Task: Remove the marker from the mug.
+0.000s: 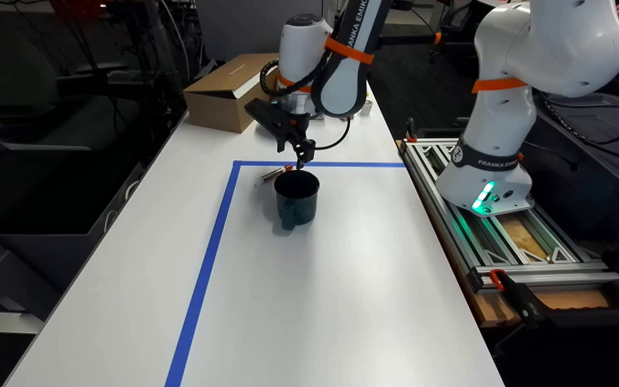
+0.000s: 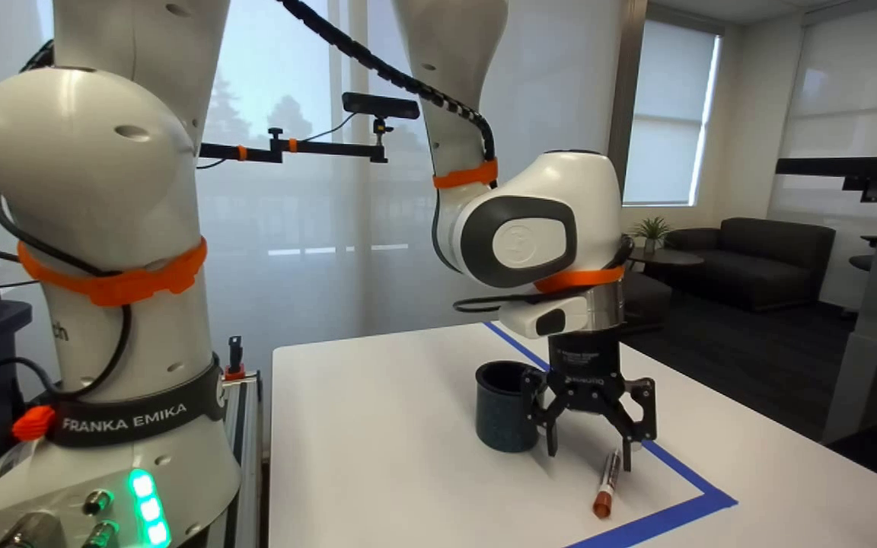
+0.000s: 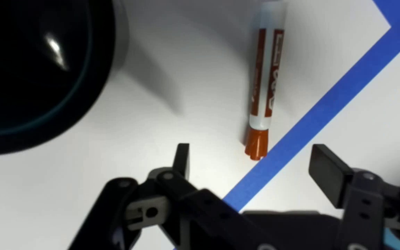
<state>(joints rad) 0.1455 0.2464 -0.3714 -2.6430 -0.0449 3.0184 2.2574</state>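
The marker is white with brown-red label stripes and an orange-red cap. It lies on the table beside the mug, apart from it, in both exterior views [image 1: 273, 174] [image 2: 607, 485] and in the wrist view [image 3: 266, 76]. The dark blue-green mug stands upright, its handle visible in an exterior view [image 1: 297, 209]; it also shows in an exterior view [image 2: 498, 418] and at the upper left of the wrist view [image 3: 104, 52]. My gripper [image 2: 589, 460] is open and empty above the table, near the marker's cap end in the wrist view [image 3: 251, 166].
Blue tape [image 1: 218, 226] marks lines on the white table. A cardboard box [image 1: 213, 110] stands at the table's far end in an exterior view. The table's edge runs beside the arm's mounting frame [image 1: 433, 188]. Something light blue [image 3: 394, 241] peeks in at the wrist view's lower right.
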